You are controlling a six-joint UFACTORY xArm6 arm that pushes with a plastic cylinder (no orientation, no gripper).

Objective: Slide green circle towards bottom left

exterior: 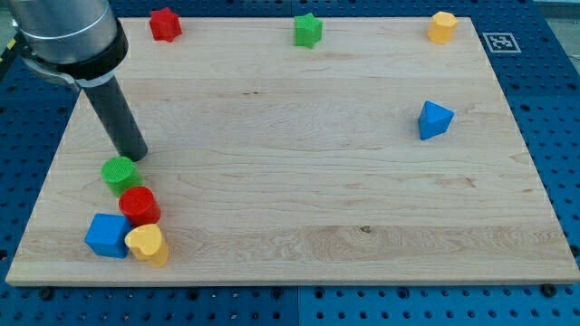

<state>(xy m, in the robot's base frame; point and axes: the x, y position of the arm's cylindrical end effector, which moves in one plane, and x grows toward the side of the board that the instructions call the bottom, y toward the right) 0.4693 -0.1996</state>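
The green circle [118,172] lies on the wooden board [299,136] near the view's left edge, low down. My tip [136,156] rests just above and to the right of it, touching or nearly touching its upper right edge. Directly below the green circle sits a red circle [140,206], close against it. Below that are a blue cube [107,235] and a yellow heart-like block [148,244], side by side near the bottom left corner.
A red star [165,23] sits at the top left, a green star [308,30] at top middle, a yellow hexagon-like block [442,27] at top right. A blue triangle-like block [434,119] lies at the right. The arm's grey body [68,36] overhangs the top left corner.
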